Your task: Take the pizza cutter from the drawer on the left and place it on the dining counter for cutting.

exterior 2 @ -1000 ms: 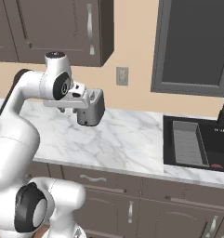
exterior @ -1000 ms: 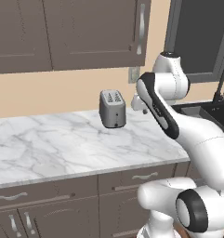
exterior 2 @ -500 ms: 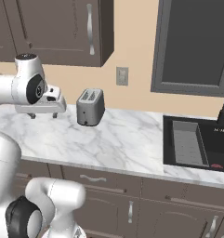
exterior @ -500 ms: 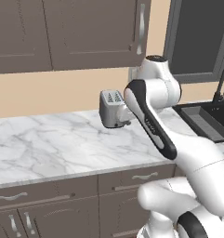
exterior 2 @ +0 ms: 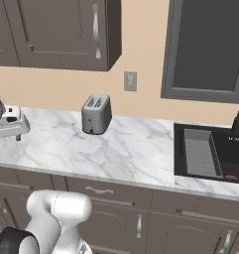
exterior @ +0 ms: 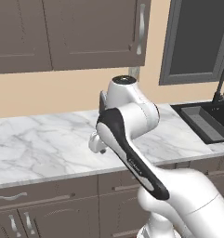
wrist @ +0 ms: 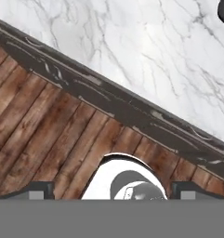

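My gripper (exterior 2: 6, 141) hangs over the front left part of the long marble worktop (exterior 2: 126, 149), pointing down. In the hand view the gripper (wrist: 112, 190) is open, its two dark fingertips (wrist: 39, 190) far apart with nothing between them. Below it lie the worktop's front edge and wooden floor. In the left base view the hand (exterior: 97, 148) sticks out to the left of my arm. The pizza cutter and the dining counter are out of view. Shut drawer fronts (exterior: 11, 196) run under the worktop; I cannot tell which one is the task's drawer.
A grey toaster (exterior 2: 96, 114) stands at the back of the worktop by the beige wall. A black sink (exterior 2: 205, 154) with a faucet lies to the right. Dark wall cupboards (exterior: 85, 32) hang above. Another shut drawer front (exterior 2: 98, 190) sits below the worktop.
The arm has swung left, away from the toaster to the worktop's front left. The gripper has gone from nearly shut to wide open.
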Controlling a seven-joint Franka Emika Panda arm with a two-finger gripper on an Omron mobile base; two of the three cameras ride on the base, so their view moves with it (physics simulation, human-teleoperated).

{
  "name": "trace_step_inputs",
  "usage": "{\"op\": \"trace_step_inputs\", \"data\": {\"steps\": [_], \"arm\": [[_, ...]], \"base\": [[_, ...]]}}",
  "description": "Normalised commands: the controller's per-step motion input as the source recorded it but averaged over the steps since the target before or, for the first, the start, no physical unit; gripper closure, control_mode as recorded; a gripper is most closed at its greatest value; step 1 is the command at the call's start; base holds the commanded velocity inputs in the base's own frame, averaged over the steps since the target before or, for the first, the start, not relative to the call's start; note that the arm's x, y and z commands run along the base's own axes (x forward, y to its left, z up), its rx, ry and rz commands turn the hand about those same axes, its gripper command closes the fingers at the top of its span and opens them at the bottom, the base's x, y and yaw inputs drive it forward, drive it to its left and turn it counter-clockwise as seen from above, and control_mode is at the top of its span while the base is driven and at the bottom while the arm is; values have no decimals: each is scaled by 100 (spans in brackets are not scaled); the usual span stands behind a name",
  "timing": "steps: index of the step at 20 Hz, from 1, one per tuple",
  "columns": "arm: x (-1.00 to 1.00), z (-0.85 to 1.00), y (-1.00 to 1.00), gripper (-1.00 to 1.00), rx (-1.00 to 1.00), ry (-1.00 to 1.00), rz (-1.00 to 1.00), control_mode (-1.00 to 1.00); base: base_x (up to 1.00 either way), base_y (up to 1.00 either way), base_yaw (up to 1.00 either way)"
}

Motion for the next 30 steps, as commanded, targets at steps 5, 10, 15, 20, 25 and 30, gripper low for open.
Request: {"op": "trace_step_inputs", "data": {"steps": [5, 10, 15, 20, 25, 30], "arm": [[-28, -35, 100, -100, -7, 5, 24, -100], [0, -29, 85, -100, -8, 1, 14, -100], [0, -41, 66, -100, -7, 0, 12, -100], [-3, -27, 74, -100, -12, -4, 8, -100], [-8, -6, 77, -100, -17, -6, 1, -100], [-28, -3, 70, -100, -19, -8, 0, -100]], "base": [[0, 0, 0], [0, 0, 0], [0, 0, 0], [0, 0, 0], [0, 0, 0], [0, 0, 0]]}}
